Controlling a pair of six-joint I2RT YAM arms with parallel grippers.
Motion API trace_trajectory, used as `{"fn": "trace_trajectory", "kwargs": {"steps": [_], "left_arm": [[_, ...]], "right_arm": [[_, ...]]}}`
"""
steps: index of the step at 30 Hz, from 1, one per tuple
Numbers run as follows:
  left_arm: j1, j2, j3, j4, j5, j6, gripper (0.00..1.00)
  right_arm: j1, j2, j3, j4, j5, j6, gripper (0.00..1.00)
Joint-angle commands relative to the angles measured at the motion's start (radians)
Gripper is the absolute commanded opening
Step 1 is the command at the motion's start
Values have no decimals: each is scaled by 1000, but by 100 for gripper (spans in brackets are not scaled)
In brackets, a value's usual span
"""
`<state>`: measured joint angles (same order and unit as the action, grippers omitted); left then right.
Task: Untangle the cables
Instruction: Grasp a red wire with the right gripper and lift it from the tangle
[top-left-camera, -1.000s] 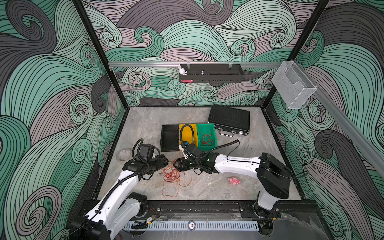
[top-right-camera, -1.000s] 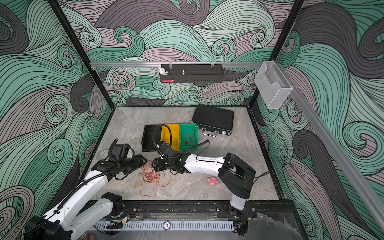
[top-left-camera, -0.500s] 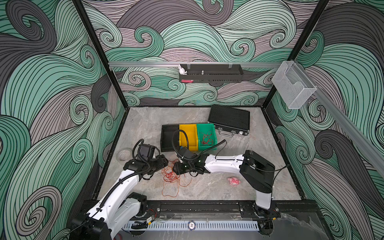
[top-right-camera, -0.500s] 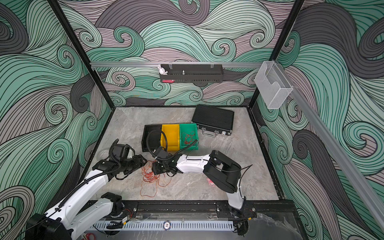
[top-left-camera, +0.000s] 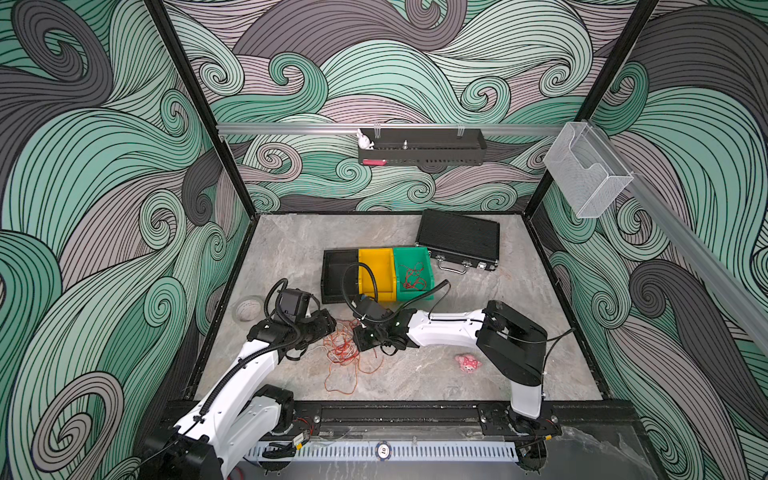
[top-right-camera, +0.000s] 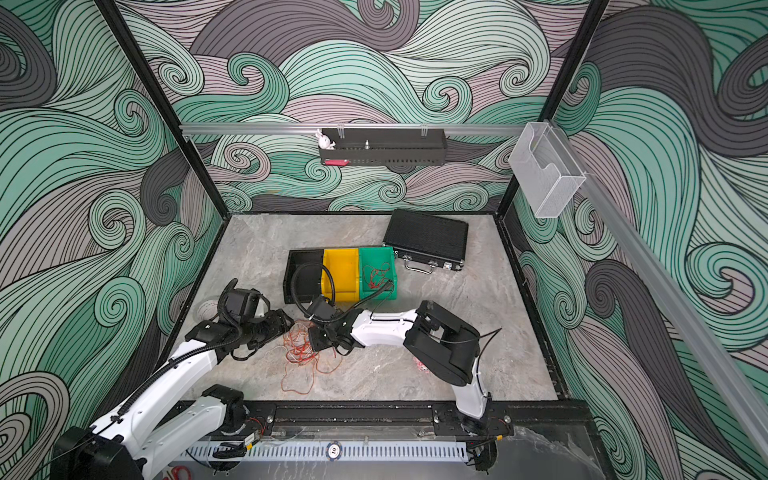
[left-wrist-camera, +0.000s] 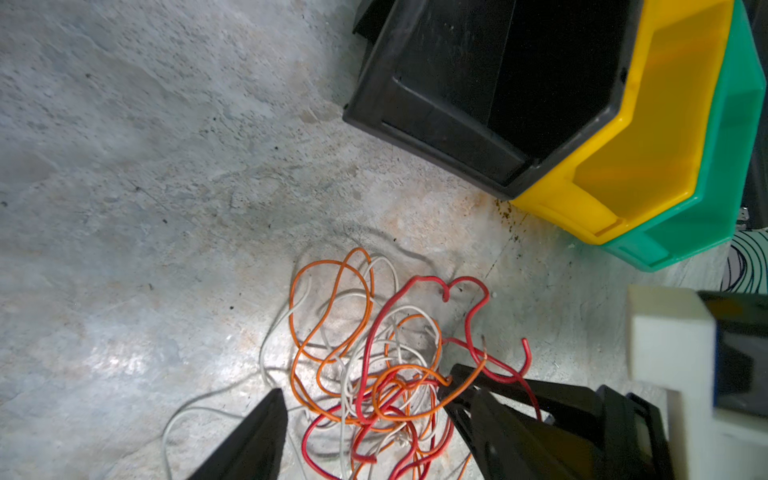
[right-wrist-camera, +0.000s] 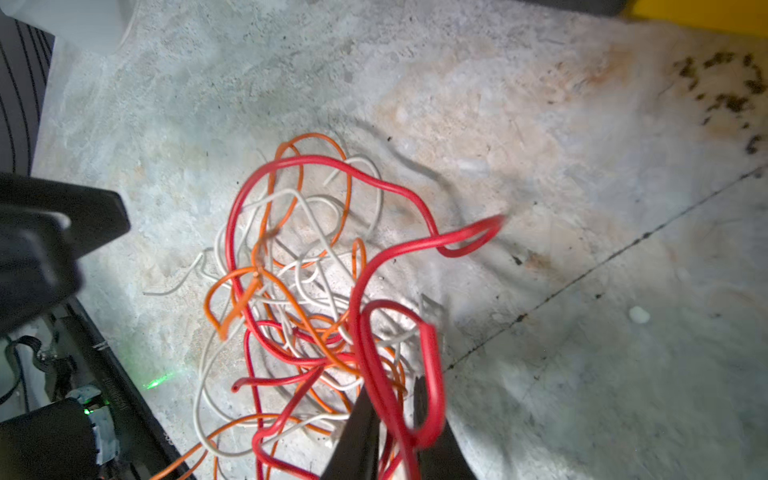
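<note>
The cables (top-left-camera: 343, 350) are thin red, orange and white wires in one loose tangle on the stone table, seen in both top views (top-right-camera: 300, 350). My left gripper (top-left-camera: 329, 327) sits at the tangle's left edge. In the left wrist view it (left-wrist-camera: 365, 419) is open, its black fingers (left-wrist-camera: 257, 440) standing either side of the cables (left-wrist-camera: 374, 365). My right gripper (top-left-camera: 359, 340) presses in from the tangle's right side. In the right wrist view it (right-wrist-camera: 392, 419) is closing on a red cable (right-wrist-camera: 374, 374), whose loop rises between the narrow fingers.
Black (top-left-camera: 337, 274), yellow (top-left-camera: 376, 272) and green (top-left-camera: 415, 270) bins stand in a row just behind the tangle; the green one holds a red wire. A black case (top-left-camera: 459, 237) lies behind them. A pink plush toy (top-left-camera: 467, 362) and a tape roll (top-left-camera: 249, 308) lie on the table.
My right arm has moved down into the tangle, and its jaws are closing on a red cable. The left arm has stayed put, open.
</note>
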<state>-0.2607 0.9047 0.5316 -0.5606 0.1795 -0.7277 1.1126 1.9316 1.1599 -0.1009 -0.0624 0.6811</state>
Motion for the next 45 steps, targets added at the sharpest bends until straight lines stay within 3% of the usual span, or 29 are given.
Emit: {"fn": "trace_trajectory", "kwargs": {"steps": [1, 10, 17, 27, 35, 45], "left_arm": [[-5, -16, 10, -2, -5, -12, 73], [-5, 9, 7, 49, 84, -7, 73], [-5, 55, 9, 117, 220, 8, 73], [-8, 103, -14, 109, 215, 25, 70], [-12, 149, -33, 130, 201, 16, 58], [-40, 178, -68, 211, 222, -30, 55]], "right_arm": [[-9, -37, -33, -10, 32, -12, 12], [-37, -150, -125, 36, 46, -21, 1], [-85, -249, -209, 78, 47, -26, 0], [-130, -355, -266, 64, 52, -42, 0], [-149, -427, -287, 34, 66, -61, 1], [-156, -498, -304, 27, 41, -68, 1]]}}
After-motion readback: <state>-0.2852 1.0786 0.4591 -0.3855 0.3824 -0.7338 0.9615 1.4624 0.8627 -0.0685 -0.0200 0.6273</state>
